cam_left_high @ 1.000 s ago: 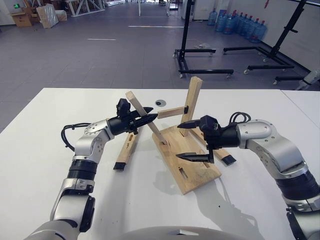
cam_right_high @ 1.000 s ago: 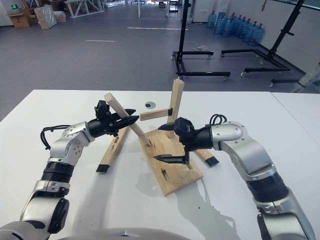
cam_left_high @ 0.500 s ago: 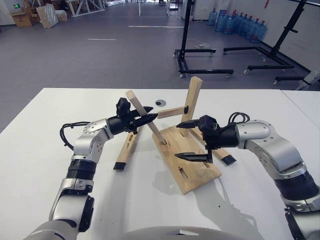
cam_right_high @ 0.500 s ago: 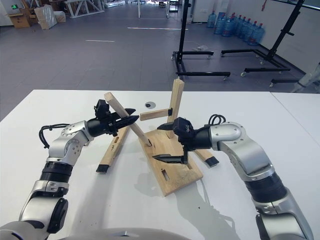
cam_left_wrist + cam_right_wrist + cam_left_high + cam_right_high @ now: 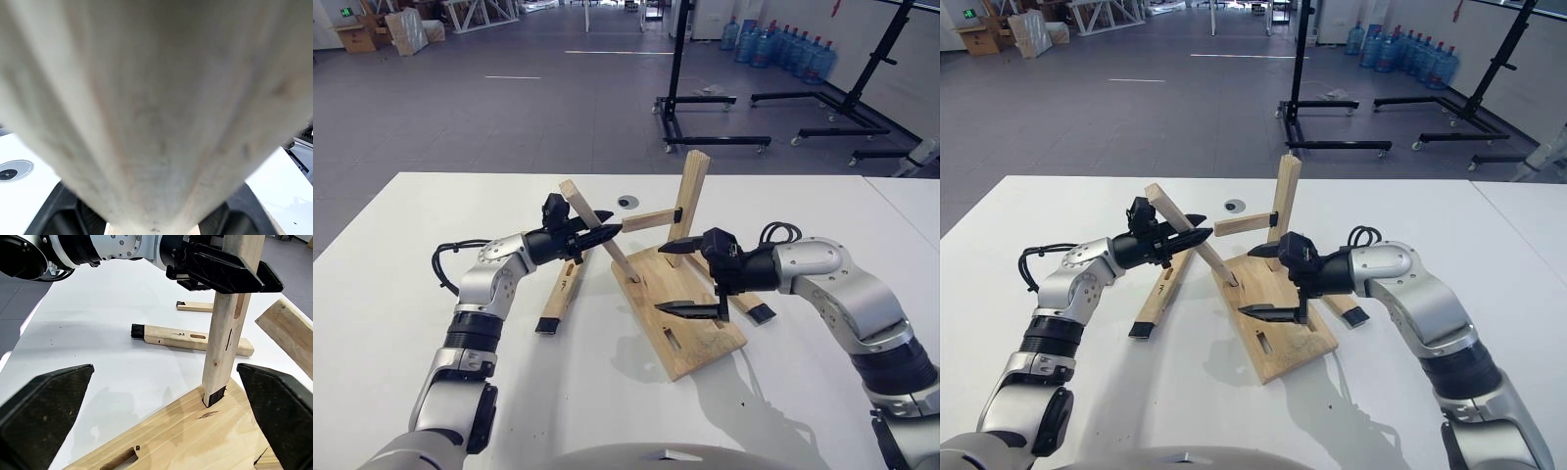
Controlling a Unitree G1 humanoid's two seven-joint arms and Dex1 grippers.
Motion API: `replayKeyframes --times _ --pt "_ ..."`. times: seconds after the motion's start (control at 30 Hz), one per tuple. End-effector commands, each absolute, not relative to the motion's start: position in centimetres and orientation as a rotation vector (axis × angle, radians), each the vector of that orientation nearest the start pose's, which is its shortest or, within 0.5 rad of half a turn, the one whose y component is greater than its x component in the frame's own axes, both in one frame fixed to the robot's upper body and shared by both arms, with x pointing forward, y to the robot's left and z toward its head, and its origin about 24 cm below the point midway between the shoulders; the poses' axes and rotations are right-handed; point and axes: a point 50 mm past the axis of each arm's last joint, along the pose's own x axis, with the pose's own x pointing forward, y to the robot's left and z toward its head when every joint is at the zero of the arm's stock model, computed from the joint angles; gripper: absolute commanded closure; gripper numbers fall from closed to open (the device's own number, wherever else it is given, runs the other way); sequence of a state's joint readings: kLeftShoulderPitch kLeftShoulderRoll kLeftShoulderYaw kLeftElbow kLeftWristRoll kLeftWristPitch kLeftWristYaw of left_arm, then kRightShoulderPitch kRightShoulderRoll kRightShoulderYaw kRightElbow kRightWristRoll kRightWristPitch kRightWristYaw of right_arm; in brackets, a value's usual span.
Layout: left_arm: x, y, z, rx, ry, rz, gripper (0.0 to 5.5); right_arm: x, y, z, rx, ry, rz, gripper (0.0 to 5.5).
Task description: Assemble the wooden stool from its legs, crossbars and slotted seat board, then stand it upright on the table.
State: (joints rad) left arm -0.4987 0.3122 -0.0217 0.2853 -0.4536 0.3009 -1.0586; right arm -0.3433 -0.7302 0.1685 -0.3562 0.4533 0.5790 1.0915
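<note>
Left end effector [image 5: 603, 234] pinches the tilted stool leg [image 5: 623, 260], whose foot sits in the slotted seat board [image 5: 697, 345] lying on the tabletop [image 5: 401, 294]; right end effector [image 5: 659, 275] hovers spread wide above that board

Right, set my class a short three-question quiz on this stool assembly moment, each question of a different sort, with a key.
1. True or false: the right tool is shut on the seat board.
2. The left tool grips: A the seat board; B a tilted leg; C nothing.
3. Fill in: the loose leg left of the seat board lies ___ on the table.
Key: 1 false, it is open over the board; 2 B; 3 flat.
</note>
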Motion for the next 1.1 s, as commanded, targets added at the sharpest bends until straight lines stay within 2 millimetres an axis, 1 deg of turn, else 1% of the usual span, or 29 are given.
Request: replayKeyframes --times 0.03,0.3,0.47,0.6,0.9,1.1 --pt "32.0 14.0 10.8 -0.083 0.119 -1.147 3.48 24.5 -14.9 14.9 -0.337 0.243 1.367 0.10" --pt "32.7 13.3 11.3 -0.025 0.168 -1.140 3.48 24.5 -14.8 14.9 -0.335 0.242 1.368 0.10" --pt "33.2 13.0 11.4 -0.087 0.194 -1.101 3.48 24.5 -14.7 15.0 -0.334 0.237 1.365 0.10" --pt "33.2 12.4 11.8 -0.105 0.193 -1.116 3.48 24.6 -14.6 15.2 -0.337 0.228 1.362 0.10" --pt "33.2 11.6 11.9 -0.072 0.218 -1.136 3.48 24.8 -14.4 15.3 -0.337 0.222 1.355 0.10" --pt "33.5 11.3 12.2 -0.083 0.228 -1.143 3.48 25.1 -14.2 15.8 -0.338 0.197 1.340 0.10"
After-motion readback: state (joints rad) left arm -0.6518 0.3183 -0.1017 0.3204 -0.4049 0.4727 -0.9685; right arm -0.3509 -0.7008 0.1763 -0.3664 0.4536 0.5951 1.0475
